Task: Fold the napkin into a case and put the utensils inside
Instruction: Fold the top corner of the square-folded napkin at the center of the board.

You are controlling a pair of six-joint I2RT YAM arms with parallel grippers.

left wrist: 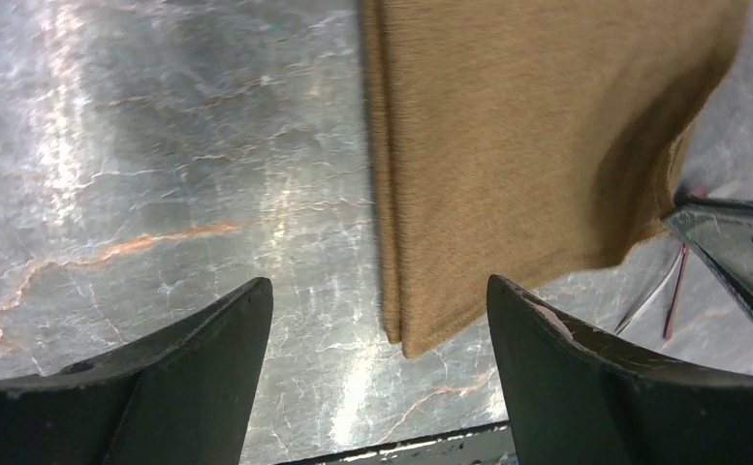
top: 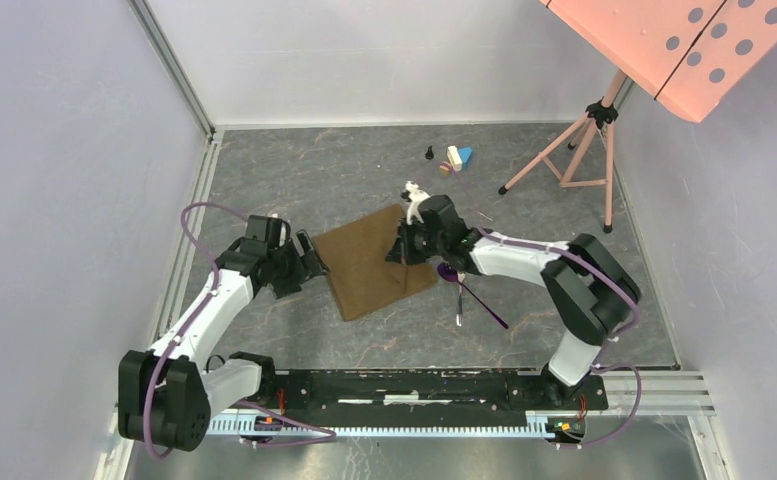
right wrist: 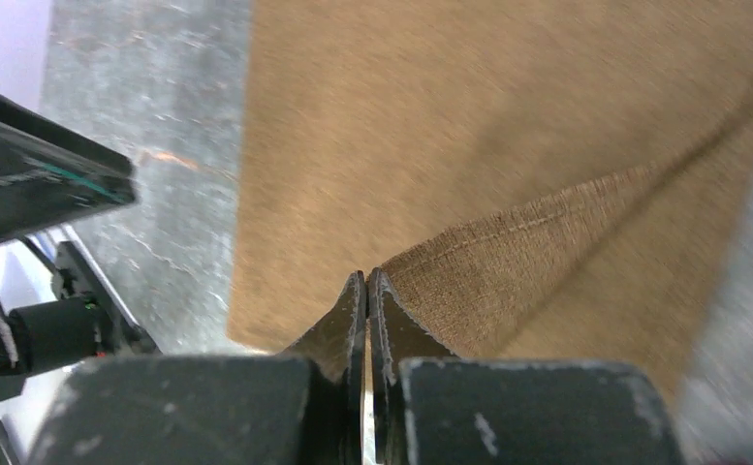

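Woven brown napkin [right wrist: 508,126], corner pinched — R end effector [right wrist: 366,283]

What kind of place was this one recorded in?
Probably a lab test cell: plain pale walls enclose a grey marbled tabletop, a black mounting rail lines its near edge, and a pink perforated panel stands on a tripod.

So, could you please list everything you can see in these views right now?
napkin: one, brown, table centre.
spoon: one, purple bowl with dark handle, just right of the napkin.
fork: one, silver, beside the spoon.
toy blocks: a few, mixed colours, far side of the table.
stand: one, pink tripod, far right.
table: one, grey marbled.
left gripper: one, black, open, at the napkin's left edge.
right gripper: one, black, shut on the napkin's right edge.
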